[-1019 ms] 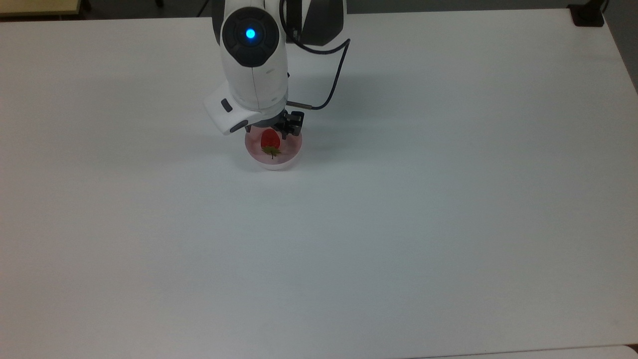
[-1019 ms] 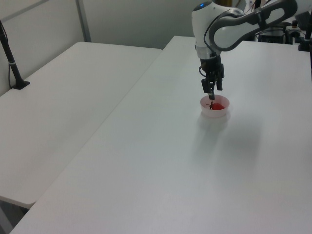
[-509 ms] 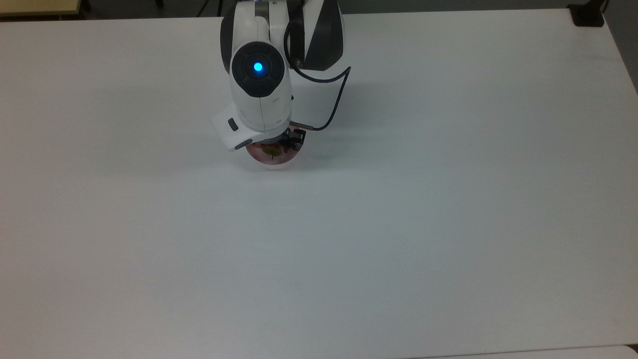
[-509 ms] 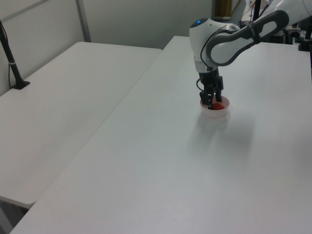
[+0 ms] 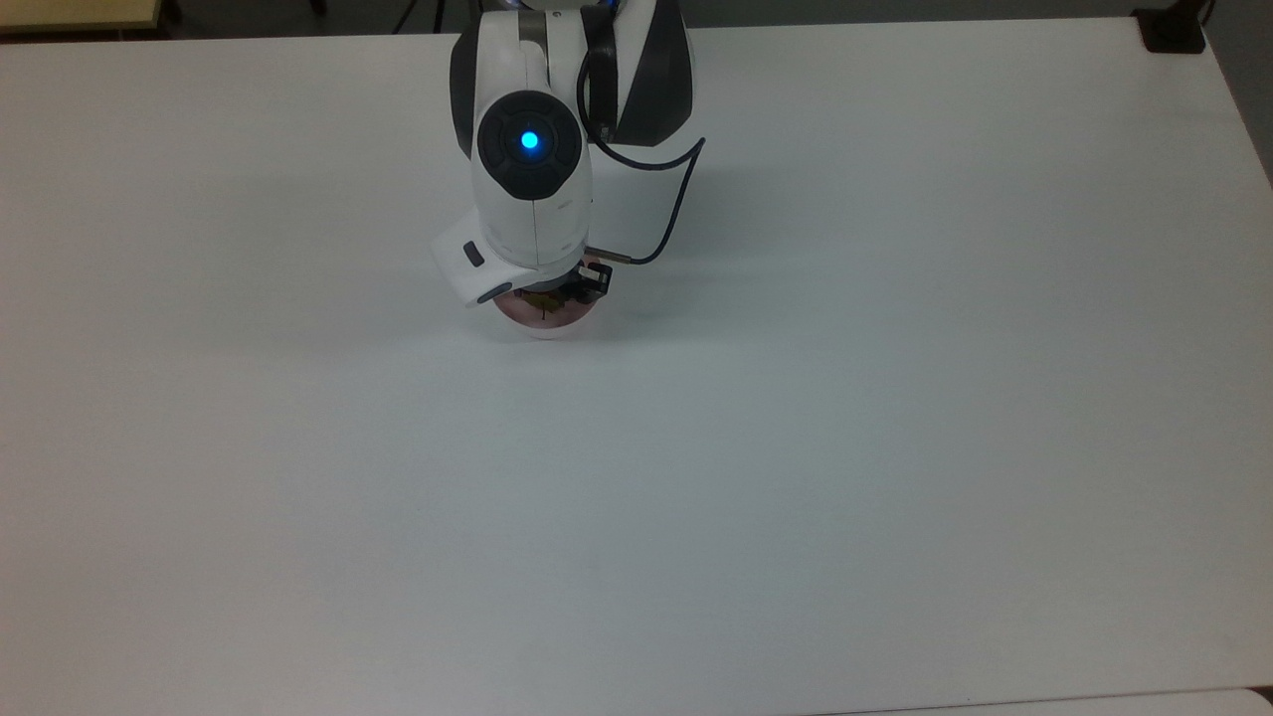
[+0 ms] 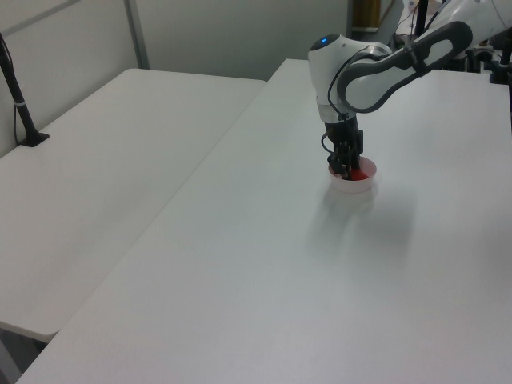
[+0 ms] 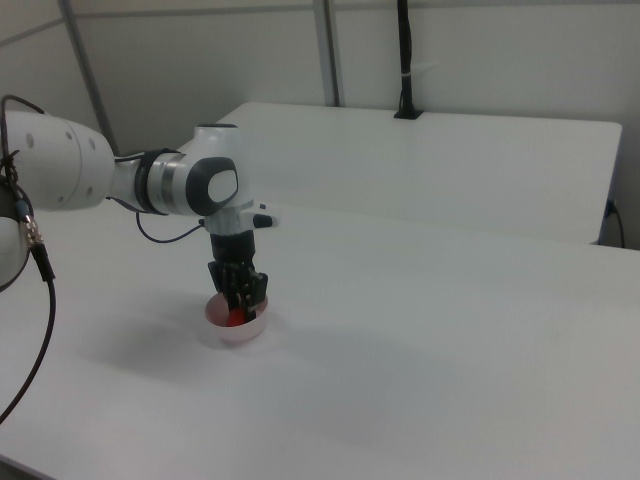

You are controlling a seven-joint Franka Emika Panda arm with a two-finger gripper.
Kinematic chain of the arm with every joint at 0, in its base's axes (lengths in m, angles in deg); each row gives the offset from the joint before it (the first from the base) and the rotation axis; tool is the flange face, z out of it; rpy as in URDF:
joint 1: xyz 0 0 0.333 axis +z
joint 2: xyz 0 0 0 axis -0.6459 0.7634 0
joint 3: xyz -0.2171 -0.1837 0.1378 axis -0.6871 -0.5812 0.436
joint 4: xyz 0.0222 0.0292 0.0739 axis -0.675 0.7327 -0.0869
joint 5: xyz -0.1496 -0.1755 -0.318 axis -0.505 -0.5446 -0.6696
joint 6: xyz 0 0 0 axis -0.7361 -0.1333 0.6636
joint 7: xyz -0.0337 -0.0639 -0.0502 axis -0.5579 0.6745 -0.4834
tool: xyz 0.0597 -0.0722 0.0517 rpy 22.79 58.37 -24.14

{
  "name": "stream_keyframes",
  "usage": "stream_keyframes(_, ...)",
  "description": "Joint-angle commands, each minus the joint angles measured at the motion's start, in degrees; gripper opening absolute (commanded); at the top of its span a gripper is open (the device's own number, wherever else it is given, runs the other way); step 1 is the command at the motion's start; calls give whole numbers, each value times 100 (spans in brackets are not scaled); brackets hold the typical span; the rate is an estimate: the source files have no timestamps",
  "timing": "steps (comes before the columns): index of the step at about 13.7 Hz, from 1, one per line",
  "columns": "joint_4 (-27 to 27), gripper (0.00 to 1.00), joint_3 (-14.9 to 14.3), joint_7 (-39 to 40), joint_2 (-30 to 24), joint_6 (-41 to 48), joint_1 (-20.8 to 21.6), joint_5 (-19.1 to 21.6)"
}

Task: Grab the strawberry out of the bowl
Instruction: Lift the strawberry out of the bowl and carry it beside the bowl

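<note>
The pale pink bowl (image 5: 545, 324) stands on the white table, left of centre in the top view. The strawberry's green cap and stem (image 5: 542, 300) peek out from under the arm's hand; its red body shows in the bowl in the left view (image 6: 362, 173) and the right view (image 7: 236, 318). My gripper (image 6: 346, 169) points straight down into the bowl (image 6: 356, 189), with its fingers closed on either side of the strawberry. In the right view the gripper (image 7: 241, 303) reaches below the rim of the bowl (image 7: 243, 336). The fingers touch the berry.
The white table (image 5: 796, 447) stretches wide around the bowl. A second white table (image 6: 104, 152) stands beside it in the left view, with a black post (image 6: 20, 104) clamped to it. A black cable (image 5: 676, 199) loops from the arm's wrist.
The gripper has come down from above the bowl into it, and the hand now covers most of the strawberry in the top view. The bowl has not moved.
</note>
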Motion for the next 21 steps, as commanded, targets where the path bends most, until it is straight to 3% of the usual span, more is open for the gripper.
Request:
stream_keyframes(1,12,13,-50,487,-502,434,-24,-41)
stream_keyframes(4,-532,14,-67,1119,-583,963,-191,3)
stream_keyframes(8,-675,14,-67,2289,-363,465,-735,-199)
stream_keyframes(13,-674,15,-67,2291,312,-862,-1430,-796)
stream_keyframes(16,-666,18,-111,2282,489,-1216,-1510,-815)
stream_keyframes(17,-640,23,-120,2247,489,-1208,-1510,-815)
stream_keyframes(19,-622,43,-111,2115,481,-1146,-1483,-823)
stream_keyframes(20,-622,65,-120,2106,463,-1102,-1466,-823)
stream_keyframes(21,-630,100,-111,2106,393,-980,-1448,-823)
